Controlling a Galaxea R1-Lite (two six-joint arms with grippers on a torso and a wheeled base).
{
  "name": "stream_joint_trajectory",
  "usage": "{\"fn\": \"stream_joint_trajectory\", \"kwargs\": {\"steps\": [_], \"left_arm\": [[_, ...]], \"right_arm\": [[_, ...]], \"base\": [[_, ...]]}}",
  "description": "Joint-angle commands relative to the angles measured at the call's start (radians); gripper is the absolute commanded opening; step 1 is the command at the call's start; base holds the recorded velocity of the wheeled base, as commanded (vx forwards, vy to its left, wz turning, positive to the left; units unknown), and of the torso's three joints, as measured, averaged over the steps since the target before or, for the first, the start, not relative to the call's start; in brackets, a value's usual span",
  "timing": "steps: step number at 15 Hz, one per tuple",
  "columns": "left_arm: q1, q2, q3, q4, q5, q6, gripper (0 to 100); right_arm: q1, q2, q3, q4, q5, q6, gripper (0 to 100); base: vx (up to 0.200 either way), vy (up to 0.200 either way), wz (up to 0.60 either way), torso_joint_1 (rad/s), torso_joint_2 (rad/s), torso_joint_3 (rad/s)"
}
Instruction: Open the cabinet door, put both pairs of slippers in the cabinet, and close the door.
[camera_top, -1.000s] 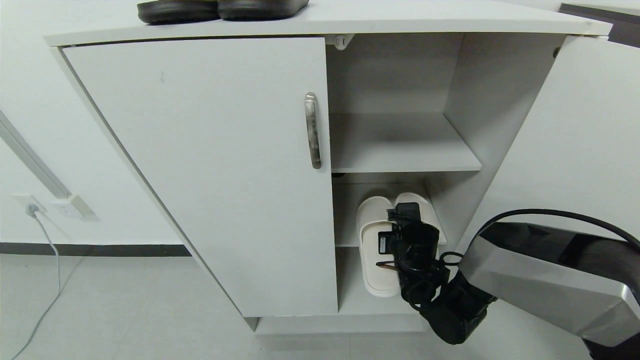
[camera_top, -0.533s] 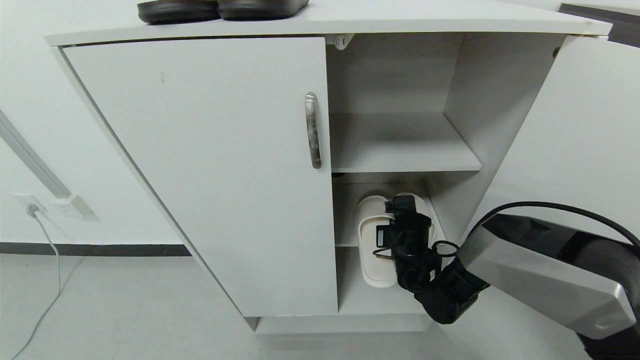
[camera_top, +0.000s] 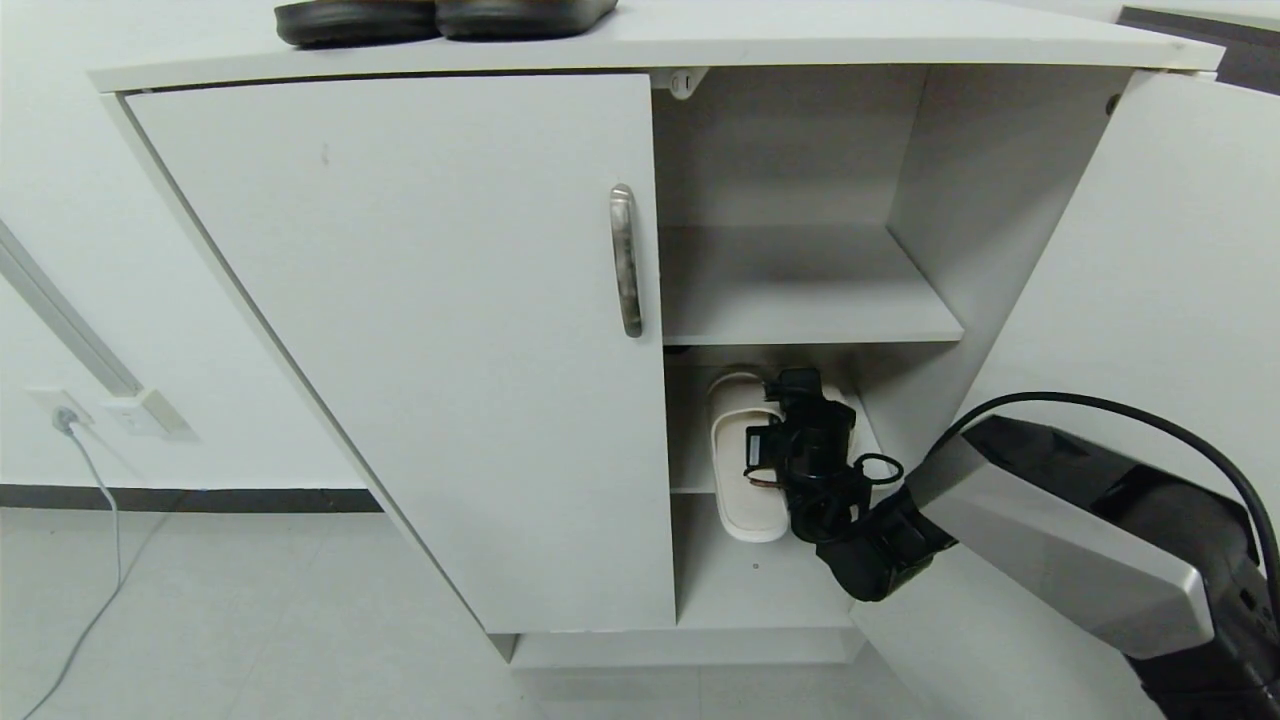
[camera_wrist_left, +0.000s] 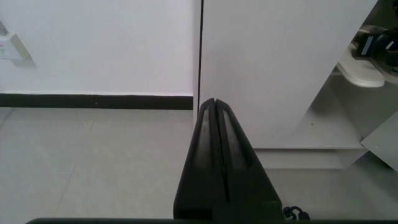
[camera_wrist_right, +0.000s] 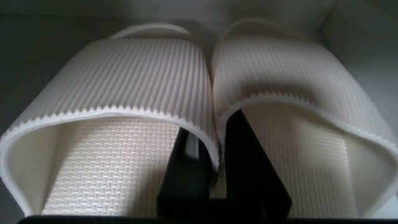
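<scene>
Two white slippers (camera_top: 735, 460), one pair, lie side by side over the cabinet's (camera_top: 800, 300) second shelf, their inner edges pinched in the right gripper (camera_top: 795, 395). Two black slippers (camera_top: 445, 18) sit on top at 11 o'clock. The left gripper (camera_wrist_left: 214, 106) is pressed closed. The white pair is deeper in, toward 12 o'clock, than a second ago.

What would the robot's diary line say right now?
right gripper: shut on white slippers | at lower shelf in cabinet | black slippers: on cabinet top | right door: open | left gripper: shut, empty
</scene>
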Motion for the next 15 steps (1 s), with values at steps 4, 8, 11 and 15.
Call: {"fn": "stream_joint_trajectory", "kwargs": {"steps": [4,8,11,15], "left_arm": [[0.0,0.001,0.0,0.001,0.0,-0.002,0],[0.0,0.001,0.0,0.001,0.0,0.0,0],[0.0,0.001,0.0,-0.001,0.0,0.0,0],[0.0,0.001,0.002,0.001,0.0,0.0,0]], "right_arm": [[-0.025,0.049,-0.175,0.116,0.004,-0.002,0],[-0.03,0.081,-0.247,0.155,0.002,-0.002,0],[-0.033,0.096,-0.281,0.182,0.002,-0.002,0],[-0.034,0.11,-0.313,0.205,0.002,-0.002,0]], "base": [[0.0,0.0,0.0,0.0,0.0,0.0],[0.0,0.0,0.0,0.0,0.0,0.0],[0.0,0.0,0.0,0.0,0.0,0.0],[0.0,0.0,0.0,0.0,0.0,0.0]]}}
